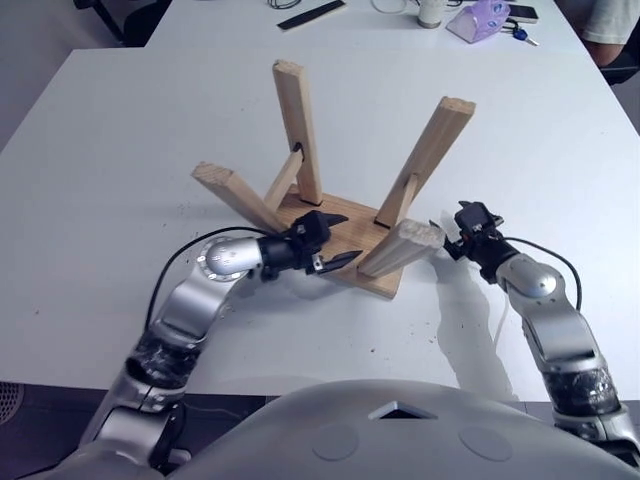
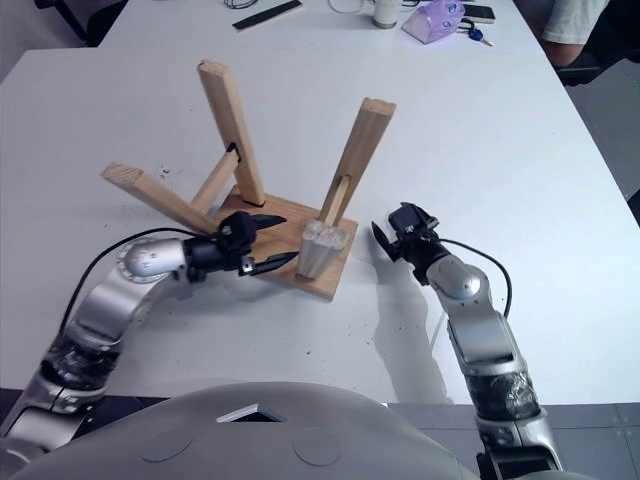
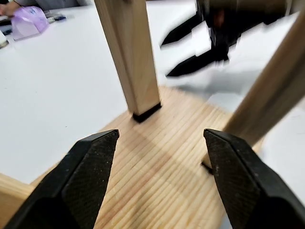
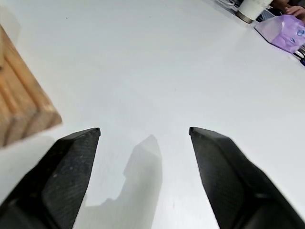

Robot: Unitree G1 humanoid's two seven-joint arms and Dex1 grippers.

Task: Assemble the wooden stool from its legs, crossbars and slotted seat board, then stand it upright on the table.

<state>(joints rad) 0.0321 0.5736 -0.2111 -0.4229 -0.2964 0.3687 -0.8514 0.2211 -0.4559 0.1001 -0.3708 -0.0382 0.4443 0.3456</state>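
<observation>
Stool (image 1: 362, 232) upside down under released left gripper (image 1: 345, 238), released right gripper (image 1: 445, 238) just beside

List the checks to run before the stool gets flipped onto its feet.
1. Legs set in the seat board: ok, all four stand in it.
2. Crossbars fully seated: cannot tell.
3. Left end effector free: ok, open and empty, over the board.
4. Right end effector free: ok, open and empty, beside the near right leg and apart from it.
5. Stool upright: not ok, seat down on the table, legs up.
</observation>
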